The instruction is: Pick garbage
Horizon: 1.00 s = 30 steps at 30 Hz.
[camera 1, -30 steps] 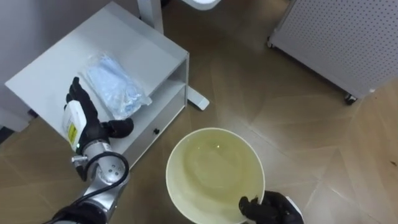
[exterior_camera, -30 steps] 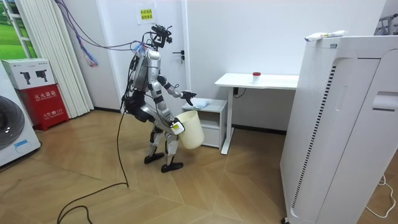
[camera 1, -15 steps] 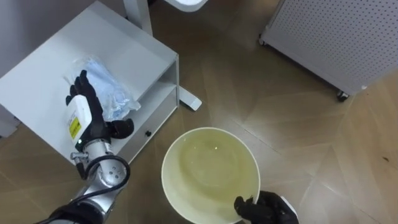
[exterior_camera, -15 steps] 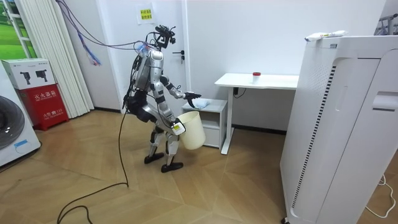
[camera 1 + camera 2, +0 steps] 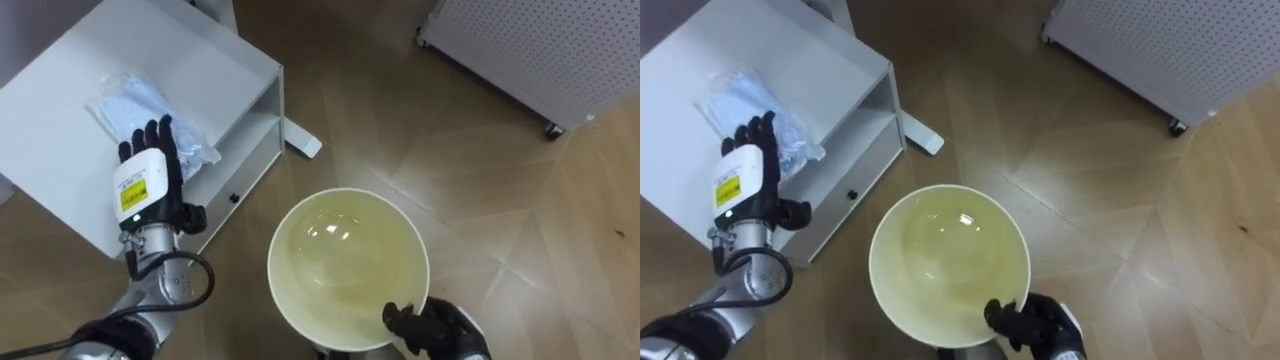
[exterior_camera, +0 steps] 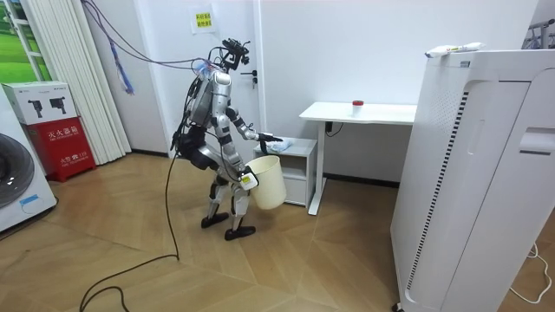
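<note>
The right hand [image 5: 435, 328] shows nearest, at the bottom edge of the eye views, with its dark fingers curled over the near rim of a pale yellow bin [image 5: 345, 192]. It holds the bin with the mouth facing up, above the wooden floor [image 5: 480, 180]. Nothing can be made out inside the bin.

To the left, the left hand [image 5: 148, 180] reaches over the top of a low white cabinet [image 5: 190, 50]. Its fingers are straight and slightly spread, gripping nothing. The fingertips lie at the near edge of a clear plastic bag [image 5: 125, 95] with pale blue contents, which rests on the cabinet top. Whether they press on the bag I cannot tell.

Past the cabinet's open shelf, a white desk foot [image 5: 302, 146] sits on the floor. Farther right is a white perforated panel [image 5: 540, 50] on wheels.

In the room view, the robot stands facing the cabinet, which is beside a white desk [image 6: 360, 111].
</note>
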Tool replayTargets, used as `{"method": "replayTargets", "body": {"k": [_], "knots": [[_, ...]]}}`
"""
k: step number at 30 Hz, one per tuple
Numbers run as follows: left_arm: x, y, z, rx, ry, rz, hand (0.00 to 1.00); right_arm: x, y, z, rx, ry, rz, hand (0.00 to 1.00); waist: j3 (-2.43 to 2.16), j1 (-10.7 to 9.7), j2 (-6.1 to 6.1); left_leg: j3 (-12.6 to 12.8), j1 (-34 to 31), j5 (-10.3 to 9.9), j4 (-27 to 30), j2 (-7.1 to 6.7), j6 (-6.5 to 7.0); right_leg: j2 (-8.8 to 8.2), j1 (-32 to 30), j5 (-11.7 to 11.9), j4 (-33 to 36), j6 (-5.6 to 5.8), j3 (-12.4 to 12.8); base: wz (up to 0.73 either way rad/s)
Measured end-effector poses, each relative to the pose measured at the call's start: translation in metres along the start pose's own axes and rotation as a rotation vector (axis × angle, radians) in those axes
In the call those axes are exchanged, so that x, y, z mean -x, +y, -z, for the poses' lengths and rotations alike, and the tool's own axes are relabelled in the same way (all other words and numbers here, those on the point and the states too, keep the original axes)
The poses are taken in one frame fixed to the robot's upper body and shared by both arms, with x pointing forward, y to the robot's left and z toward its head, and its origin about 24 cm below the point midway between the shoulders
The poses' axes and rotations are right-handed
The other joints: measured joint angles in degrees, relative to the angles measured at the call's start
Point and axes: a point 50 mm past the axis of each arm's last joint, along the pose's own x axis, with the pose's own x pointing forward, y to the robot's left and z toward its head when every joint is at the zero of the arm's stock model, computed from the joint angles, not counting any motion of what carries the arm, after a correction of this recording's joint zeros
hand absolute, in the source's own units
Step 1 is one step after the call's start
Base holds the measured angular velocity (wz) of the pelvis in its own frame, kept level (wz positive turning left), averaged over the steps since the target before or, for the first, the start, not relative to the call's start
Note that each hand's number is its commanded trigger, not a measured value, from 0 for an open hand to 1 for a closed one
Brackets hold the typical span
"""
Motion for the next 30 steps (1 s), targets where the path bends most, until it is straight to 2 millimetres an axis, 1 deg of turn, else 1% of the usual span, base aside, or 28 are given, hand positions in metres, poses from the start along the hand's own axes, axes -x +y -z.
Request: {"method": "replayTargets", "body": {"k": [2, 4, 14, 21, 25, 26, 27, 30], "knots": [[-0.005, 0.006, -0.001, -0.02, -0.014, -0.024, 1.0, 0.0, -0.002, -0.002, 0.005, 0.003, -0.002, 1.0, 0.0, 0.2, 0.0, 0.0, 0.2, 0.0, -0.3, -0.01, -0.03, -0.11, 0.0, -0.1, 0.0, -0.06, 0.0, 0.02], [-0.009, 0.012, 0.004, -0.048, -0.008, -0.029, 1.0, -0.001, 0.0, -0.003, 0.007, 0.001, -0.007, 1.0, -0.01, 0.3, 0.0, 0.3, 0.5, 0.0, -0.4, 0.02, -0.08, -0.04, 0.0, -0.1, 0.1, -0.08, 0.3, -0.02], [-0.01, 0.012, 0.011, -0.092, 0.019, 0.023, 1.0, -0.002, 0.005, -0.003, 0.0, 0.025, 0.0, 1.0, -0.07, 1.0, 0.02, 0.7, 1.7, 0.1, -0.7, 0.02, -0.19, -0.12, 1.2, -0.1, 0.0, -0.15, 0.4, 0.0], [-0.009, 0.008, 0.012, -0.182, -0.015, 0.072, 1.0, -0.003, 0.01, 0.003, -0.013, 0.044, 0.011, 1.0, -0.14, 1.3, -0.02, 0.6, 3.1, 0.5, -1.9, 0.0, -0.44, -0.06, 2.7, 0.0, -1.0, -0.23, 0.2, 0.01], [-0.006, 0.005, 0.014, -0.175, -0.005, 0.085, 1.0, -0.004, 0.011, 0.005, -0.012, 0.054, 0.031, 1.0, -0.16, 1.3, -0.02, 0.5, 4.2, 0.6, -2.4, -0.26, -0.38, -0.14, 3.6, 0.0, -1.4, -0.24, 0.0, 0.01], [-0.004, 0.004, 0.014, -0.175, -0.002, 0.089, 1.0, -0.004, 0.011, 0.005, -0.011, 0.058, 0.033, 1.0, -0.16, 1.3, -0.01, 0.5, 4.4, 0.7, -2.5, -0.38, -0.41, -0.17, 3.9, 0.0, -1.6, -0.24, 0.0, 0.0], [-0.002, 0.001, 0.015, -0.173, 0.001, 0.097, 1.0, -0.004, 0.01, 0.006, -0.009, 0.065, 0.04, 1.0, -0.15, 1.4, 0.03, 0.3, 5.0, 0.9, -3.1, -0.83, -0.55, -0.38, 4.4, 0.0, -1.8, -0.22, -0.1, 0.08], [0.009, -0.01, 0.018, -0.165, 0.012, 0.134, 1.0, -0.004, 0.006, 0.01, -0.001, 0.095, 0.07, 1.0, -0.15, 1.7, 0.01, 0.7, 7.4, 1.5, -5.2, -0.96, -0.31, -0.58, 6.5, 0.2, -3.3, 0.04, 0.0, 0.06]]}}
